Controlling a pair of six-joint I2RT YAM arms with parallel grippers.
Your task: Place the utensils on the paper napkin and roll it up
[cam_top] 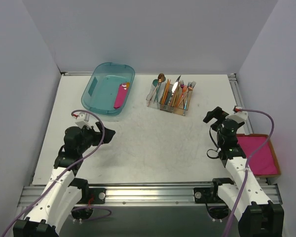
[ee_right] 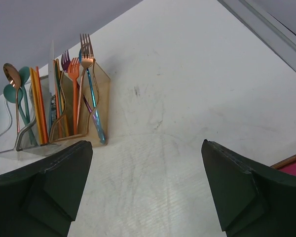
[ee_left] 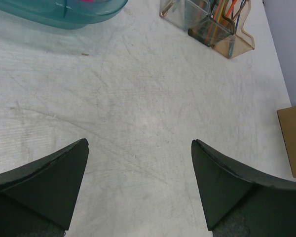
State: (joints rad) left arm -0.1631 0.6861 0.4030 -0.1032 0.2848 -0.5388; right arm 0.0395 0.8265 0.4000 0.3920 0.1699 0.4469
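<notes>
From where I stand, this could be either end of the job. A narrow roll of pink paper napkin (cam_top: 120, 96) lies in the teal bin (cam_top: 96, 98) at the far left, with a copper tip poking out of its far end, so one bundle looks finished and put away. Whether that is the roll this task asks for, I cannot tell. The rest points to a start. The copper utensils (cam_top: 166, 93) stand upright in the clear holder (cam_top: 180, 109) at the far middle among teal and iridescent pieces. No single sheet is spread on the table (cam_top: 148, 148). The only other pink paper is the thick stack of pink sheets (cam_top: 259, 153) in its box (cam_top: 252, 135) at the near right. If a new roll is wanted, I'd say every step remains: a sheet laid out, cutlery placed on it, then the rolling. The left gripper (ee_left: 139, 143) hangs over bare tabletop with its jaws spread wide, holding and touching nothing. The right gripper (ee_right: 147, 143) is just as wide apart and empty, facing the holder from the near right.
</notes>
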